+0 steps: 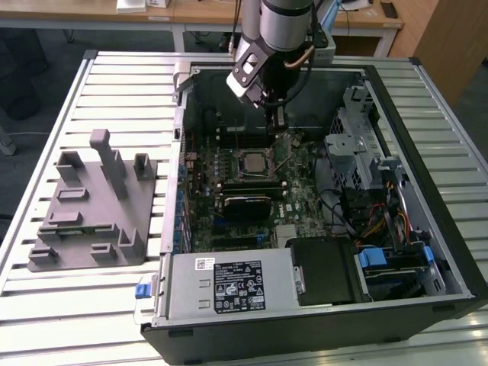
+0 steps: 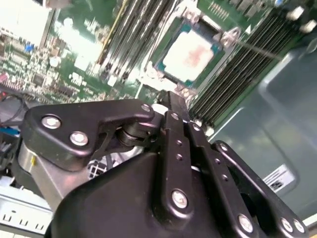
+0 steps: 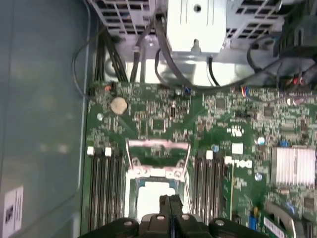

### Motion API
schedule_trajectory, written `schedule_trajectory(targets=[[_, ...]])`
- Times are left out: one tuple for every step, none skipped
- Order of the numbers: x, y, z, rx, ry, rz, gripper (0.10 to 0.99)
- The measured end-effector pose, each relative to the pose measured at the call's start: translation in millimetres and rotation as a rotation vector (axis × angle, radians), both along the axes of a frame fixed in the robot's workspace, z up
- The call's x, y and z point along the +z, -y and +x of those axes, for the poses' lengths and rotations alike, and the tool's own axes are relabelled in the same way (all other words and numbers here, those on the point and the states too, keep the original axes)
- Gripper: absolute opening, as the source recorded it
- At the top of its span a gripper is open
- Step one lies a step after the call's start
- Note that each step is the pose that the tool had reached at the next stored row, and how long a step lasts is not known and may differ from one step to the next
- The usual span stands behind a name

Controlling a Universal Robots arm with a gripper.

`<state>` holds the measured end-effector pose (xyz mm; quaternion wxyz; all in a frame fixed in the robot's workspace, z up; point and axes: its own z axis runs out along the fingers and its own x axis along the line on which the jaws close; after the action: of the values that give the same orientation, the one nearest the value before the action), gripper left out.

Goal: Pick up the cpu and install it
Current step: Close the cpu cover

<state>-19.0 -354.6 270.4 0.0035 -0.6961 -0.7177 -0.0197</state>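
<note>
In the exterior view, the gripper (image 1: 279,122) is being held inside the open computer case (image 1: 427,175), just above the motherboard (image 1: 229,221). Its fingers (image 2: 173,108) are being pressed together, as is being shown in both wrist views. The cpu (image 1: 250,162) is being cradled flat in the socket (image 1: 269,175), silver plate upward, at about seven o'clock from the gripper's tip and apart from it. A grey holder tray (image 1: 91,206) is being borne by the slatted table (image 1: 114,76) at nine o'clock from the case.
</note>
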Motion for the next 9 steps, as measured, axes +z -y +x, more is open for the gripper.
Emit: schedule_trajectory(targets=[[-0.1, -0.1, 3.4, 0.000, -0.0002, 0.000, 0.106], [-0.2, -0.2, 6.6, 0.000, -0.0003, 0.000, 0.106], [-0.2, -0.2, 9.2, 0.000, -0.0004, 0.000, 0.106], [-0.2, -0.2, 11.0, 0.000, -0.0004, 0.000, 0.106], [-0.3, -0.2, 12.9, 0.000, -0.0004, 0.000, 0.106], [-0.3, -0.3, 15.1, 0.000, -0.0004, 0.000, 0.106], [-0.3, -0.3, 17.4, 0.000, -0.0004, 0.000, 0.106], [-0.5, -0.4, 19.9, 0.000, -0.0004, 0.000, 0.106], [-0.7, -0.5, 22.2, 0.000, -0.0003, 0.000, 0.106]])
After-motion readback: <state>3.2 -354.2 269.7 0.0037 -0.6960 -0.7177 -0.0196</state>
